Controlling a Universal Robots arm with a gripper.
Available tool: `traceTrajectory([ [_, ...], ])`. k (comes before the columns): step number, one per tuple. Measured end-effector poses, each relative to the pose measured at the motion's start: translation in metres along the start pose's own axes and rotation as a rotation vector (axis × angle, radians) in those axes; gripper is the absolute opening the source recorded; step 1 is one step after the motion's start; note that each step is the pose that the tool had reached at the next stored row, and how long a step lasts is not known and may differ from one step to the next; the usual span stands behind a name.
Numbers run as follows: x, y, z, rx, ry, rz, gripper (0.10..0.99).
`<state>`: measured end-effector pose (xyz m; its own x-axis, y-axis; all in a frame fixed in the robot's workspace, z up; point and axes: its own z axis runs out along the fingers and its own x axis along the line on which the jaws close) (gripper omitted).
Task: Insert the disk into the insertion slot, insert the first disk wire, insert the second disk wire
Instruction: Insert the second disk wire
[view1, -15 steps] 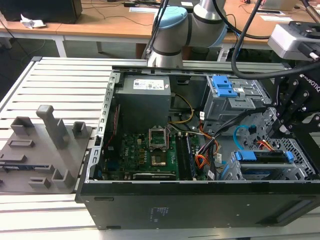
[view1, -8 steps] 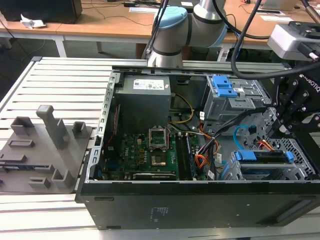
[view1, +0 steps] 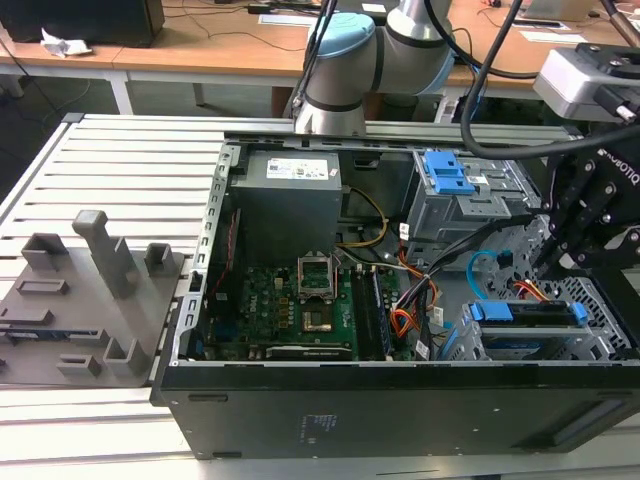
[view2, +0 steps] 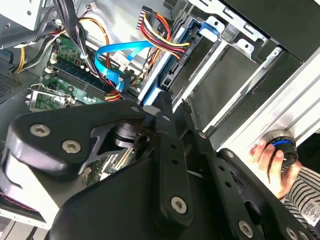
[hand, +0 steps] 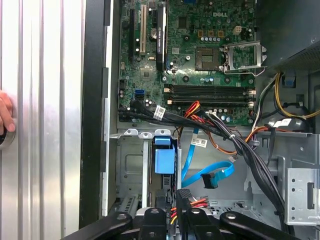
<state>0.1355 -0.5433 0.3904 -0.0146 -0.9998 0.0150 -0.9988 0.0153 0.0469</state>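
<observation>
The black computer case (view1: 400, 410) lies open on the slatted table (view1: 120, 170). Just behind its front wall, at the lower right of the exterior view, is the insertion slot (view1: 600, 335), a low grey cage of perforated sheet metal. The disk (view1: 525, 312) sits inside it, a dark slab in a blue carrier about as wide as the cage. The hand (view1: 548, 262) hangs close above the disk's inner end. It is pressed together; whether it is pinching anything thin I cannot tell. The first disk wire (view1: 530, 290), a thin bundle of orange, red and black strands, reaches that same end of the disk. In the first wrist view its small black plug lies right at the hand. I cannot tell whether it is seated. Just beyond, the second disk wire (view1: 478, 265), a slim light blue flat cable, curls in a loop, and in the first wrist view its black plug hangs apart from the disk. In the second wrist view a person's fingers (view2: 262, 152) rest on a round black and blue object outside the case. Further back are the green motherboard (view1: 290, 300), the grey power supply (view1: 290, 205) and the taller bay (view1: 460, 200) with blue latches. The arm (view1: 370, 50) rises behind the case, and a grey fixture tray (view1: 90, 300) lies at the exterior view's left.
</observation>
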Motion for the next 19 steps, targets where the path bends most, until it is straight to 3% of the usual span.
traceTrajectory([
  [1, 0.0000, 0.0001, 0.0001, 0.000, 0.0000, 0.000, 0.239],
  [4, 0.0000, 0.0002, 0.0001, 0.000, 0.0003, -0.008, 0.239],
  [8, 0.0000, 0.0002, 0.0001, 0.002, 0.0062, -0.131, 0.239],
  [15, 0.0000, 0.0002, 0.0001, 0.004, 0.0125, -0.268, 0.239],
  [19, 0.0000, 0.0002, 0.0002, 0.005, 0.0147, -0.316, 0.239],
])
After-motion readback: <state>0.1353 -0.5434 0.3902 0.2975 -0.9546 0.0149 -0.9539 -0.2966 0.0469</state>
